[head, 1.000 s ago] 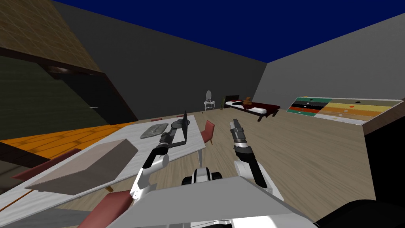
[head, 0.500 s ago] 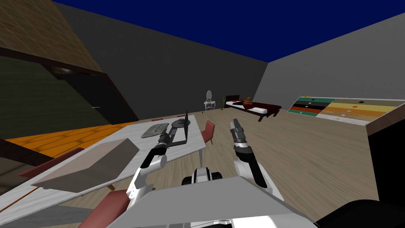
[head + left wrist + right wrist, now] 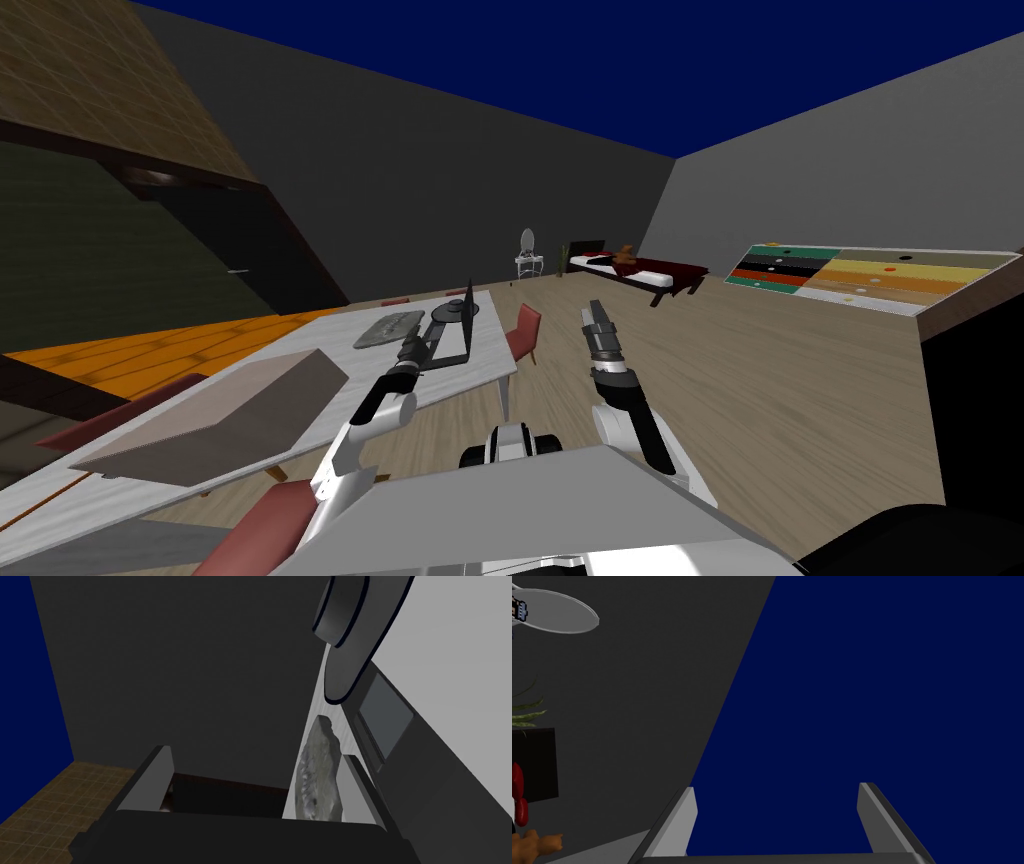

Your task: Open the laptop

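Laptop [image 3: 455, 342] lid upright: you look nearly done.
Your left tool [image 3: 256, 752] gapes empty beside its base on the desk [image 3: 325, 338]; just back away.

Grey walls [image 3: 420, 180], wooden floor [image 3: 780, 400], white table [image 3: 492, 345], red chairs [image 3: 524, 333], distant bed [image 3: 640, 272]

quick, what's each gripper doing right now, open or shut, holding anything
Left gripper: open, holding nothing, close to the laptop.
Right gripper: open, holding nothing.
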